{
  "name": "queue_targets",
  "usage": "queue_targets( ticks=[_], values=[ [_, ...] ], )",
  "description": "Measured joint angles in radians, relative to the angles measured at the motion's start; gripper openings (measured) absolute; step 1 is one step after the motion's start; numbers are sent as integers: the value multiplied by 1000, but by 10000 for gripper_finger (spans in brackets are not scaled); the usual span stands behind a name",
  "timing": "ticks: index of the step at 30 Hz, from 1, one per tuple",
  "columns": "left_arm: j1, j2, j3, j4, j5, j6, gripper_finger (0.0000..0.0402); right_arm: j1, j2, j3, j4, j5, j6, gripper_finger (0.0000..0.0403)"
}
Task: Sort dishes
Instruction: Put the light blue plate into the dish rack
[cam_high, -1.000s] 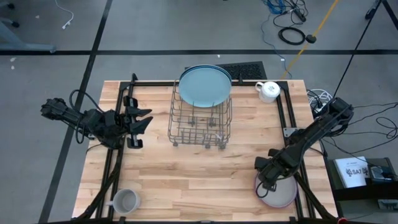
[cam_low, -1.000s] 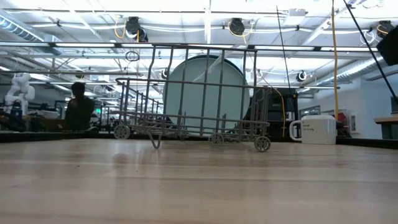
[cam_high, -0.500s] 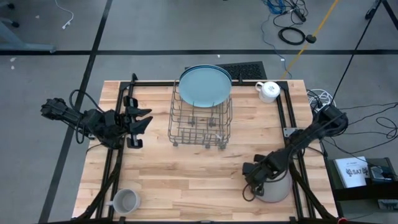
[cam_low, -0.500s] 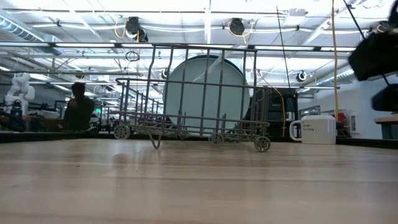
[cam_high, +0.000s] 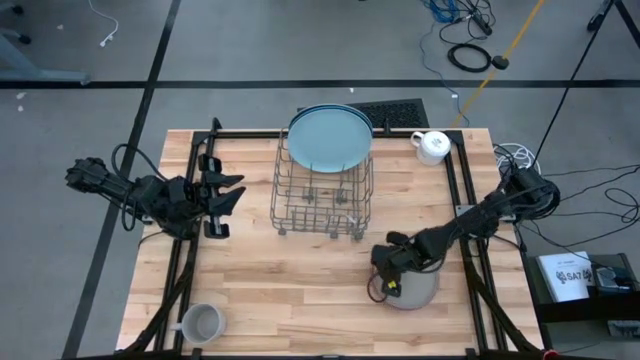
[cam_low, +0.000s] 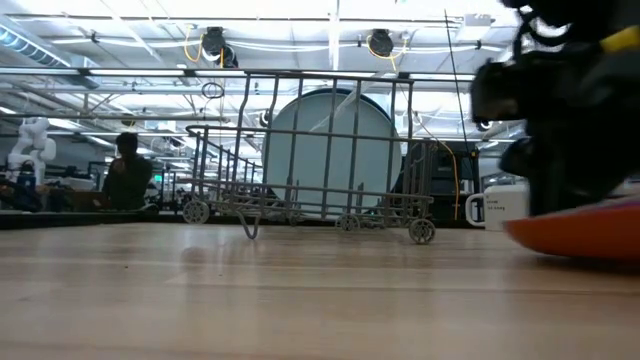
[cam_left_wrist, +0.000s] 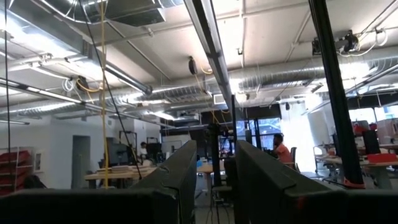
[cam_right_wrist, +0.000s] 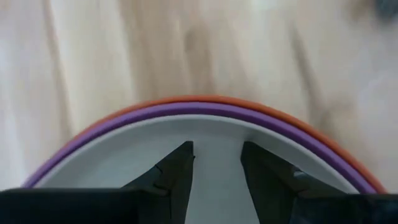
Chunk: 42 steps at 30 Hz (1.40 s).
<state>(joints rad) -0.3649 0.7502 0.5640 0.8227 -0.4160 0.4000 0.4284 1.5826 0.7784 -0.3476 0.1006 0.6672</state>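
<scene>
Reaching across the pale wooden table, the right gripper sits over a small stack of round flat plates near the table's front right, just in front of the grey wire dish rack. Only the right wrist view shows the stack's make-up: a pale grey plate on top, a purple plate rim beneath it and an orange plate rim at the bottom, with the two dark fingers slightly parted over the grey surface; whether they pinch anything cannot be told. From overhead the stack reads as a single pale disc, while the table-level view shows only its orange underside beneath the blurred dark bulk of the arm. Large light blue round plates stand upright at the back of the rack, seen face-on through the wires at table level. A white mug stands at the back right and a grey mug at the front left. The left gripper waits at the table's left edge, its fingers slightly apart on nothing, facing a workshop with people at desks.
</scene>
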Motion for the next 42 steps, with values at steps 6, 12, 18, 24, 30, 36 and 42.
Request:
queue_targets(
  ticks=[6, 12, 18, 24, 30, 36, 42],
  values=[
    [0, 0, 0, 1, 0, 0, 114, -63, 17, 0, 38, 5, -85, 134],
    [0, 0, 0, 1, 0, 0, 114, -57, -17, 40, -4, -89, -125, 134],
    [0, 0, 0, 0, 0, 0, 114, -36, -22, 225, -380, -54, -140, 134],
    [0, 0, 0, -1, 0, 0, 114, -33, -25, 337, -743, 69, -77, 134],
    [0, 0, 0, -7, 0, 0, 114, -31, -24, 235, -751, 57, -16, 134],
    [0, 0, 0, -20, 0, 1, 114, -35, -24, 179, -725, 140, 19, 134],
    [0, 0, 0, -20, 0, 3, 114, -53, -24, 119, -615, 56, -2, 134]
  ],
)
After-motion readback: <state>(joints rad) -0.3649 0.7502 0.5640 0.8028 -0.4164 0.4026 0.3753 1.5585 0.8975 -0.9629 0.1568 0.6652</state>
